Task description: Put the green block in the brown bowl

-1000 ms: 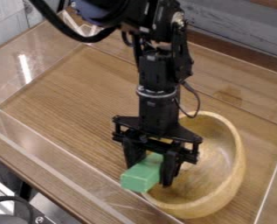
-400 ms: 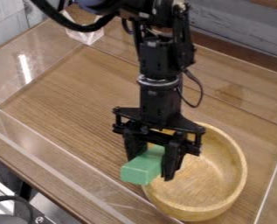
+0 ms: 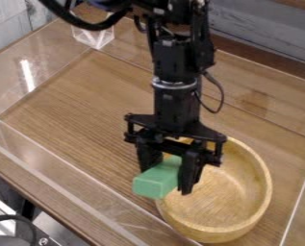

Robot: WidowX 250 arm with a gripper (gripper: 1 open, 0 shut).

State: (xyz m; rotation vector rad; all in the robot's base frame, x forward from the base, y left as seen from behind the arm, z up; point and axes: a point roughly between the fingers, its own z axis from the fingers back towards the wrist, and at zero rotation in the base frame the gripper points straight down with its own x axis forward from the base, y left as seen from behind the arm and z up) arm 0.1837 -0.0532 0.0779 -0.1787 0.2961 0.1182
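End effector (image 3: 174, 178) steeply nose-down, clamped on the green block (image 3: 156, 183) — just above the brown bowl (image 3: 239, 207) rim.

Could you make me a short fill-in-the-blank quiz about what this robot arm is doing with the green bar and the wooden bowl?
1. The black gripper is shut on the flat bright ____ block.
2. The block hangs by the near-left rim of the round light-tan ____ bowl.
3. The inside of the bowl is ____.
4. Everything stands on a ____ table.

Missing words: green; wooden; empty; wooden

One green block (image 3: 156, 183), one brown bowl (image 3: 244, 207), one claw (image 3: 175, 178).
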